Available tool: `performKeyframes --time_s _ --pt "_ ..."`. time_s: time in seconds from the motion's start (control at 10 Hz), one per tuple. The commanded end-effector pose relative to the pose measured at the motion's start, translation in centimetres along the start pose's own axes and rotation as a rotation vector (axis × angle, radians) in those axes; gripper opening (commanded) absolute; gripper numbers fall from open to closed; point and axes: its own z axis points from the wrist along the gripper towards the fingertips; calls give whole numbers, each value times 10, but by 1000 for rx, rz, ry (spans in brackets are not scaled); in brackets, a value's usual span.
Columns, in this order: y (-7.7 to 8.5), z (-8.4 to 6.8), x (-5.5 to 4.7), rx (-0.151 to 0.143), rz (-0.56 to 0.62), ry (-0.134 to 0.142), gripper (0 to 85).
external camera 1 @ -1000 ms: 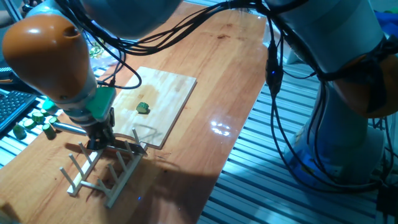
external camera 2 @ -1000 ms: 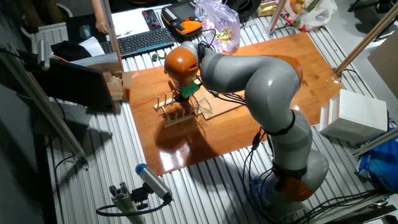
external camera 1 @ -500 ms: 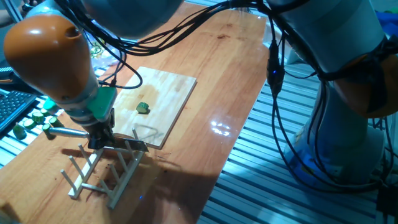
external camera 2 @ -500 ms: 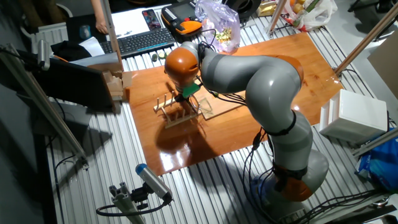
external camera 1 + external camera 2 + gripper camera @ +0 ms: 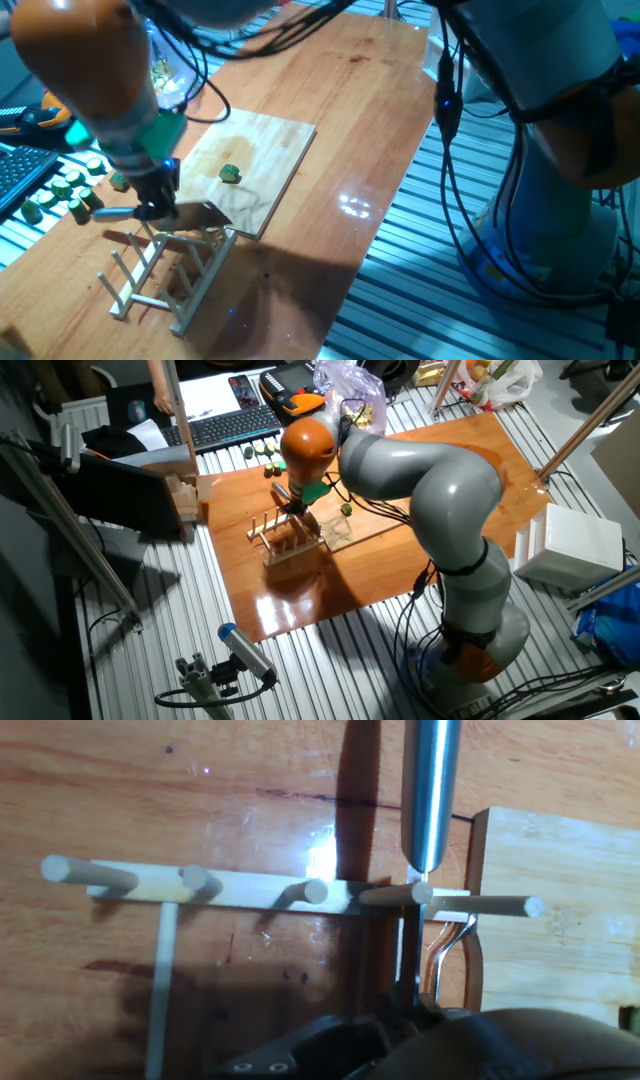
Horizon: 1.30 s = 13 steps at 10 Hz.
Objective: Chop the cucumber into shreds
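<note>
**One knife lifted above the wooden rack**

One pale wooden dowel rack [image 5: 165, 275] lies nearest on the glossy brown wooden worktop [image 5: 330, 130], its pegs pointing up and outward. Just above it hangs the black two-finger end effector [image 5: 152, 205], pinched on the thin blade of a steel knife [image 5: 205, 213], next to its round metal handle; the handle sticks out to one side of the fingers and the blade to the other, the blade hovering over the rack's far pegs and the near edge of the light bamboo cutting board [image 5: 250, 165]. In the hand view the polished handle [image 5: 431, 790] runs straight up from the rack's peg row, and the board's corner [image 5: 560, 920] shows at the right.

Farther along, the small dark green cucumber chunk [image 5: 230, 174] rests alone near the middle of the board, well apart from the knife. It sits on the board beside the arm in the other fixed view too [image 5: 346, 510].

Beyond the end effector, at the worktop's edge, several round cucumber slices and stubby green pieces [image 5: 62, 190] lie scattered beside a black keyboard [image 5: 20, 172].
</note>
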Motion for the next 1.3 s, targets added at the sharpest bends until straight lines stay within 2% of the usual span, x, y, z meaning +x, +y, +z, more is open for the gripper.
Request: performKeyframes --time_s 0.0,0.1,0.2,0.4,0.5,0.8,0.9,1.0,1.2 --pt "3 -20 -1 -15 7 -2 0" --pt "4 -30 -2 -12 7 5 0" --pt "3 -31 -3 3 3 4 0" --pt "3 -23 -4 32 -10 -10 0" --pt "2 -17 -3 35 -16 -20 0" --pt "1 5 1 22 -22 -78 0" --pt "3 10 3 37 -23 -89 0" --pt "2 15 4 45 -30 -96 0" --pt "-2 20 6 76 -49 -86 0"
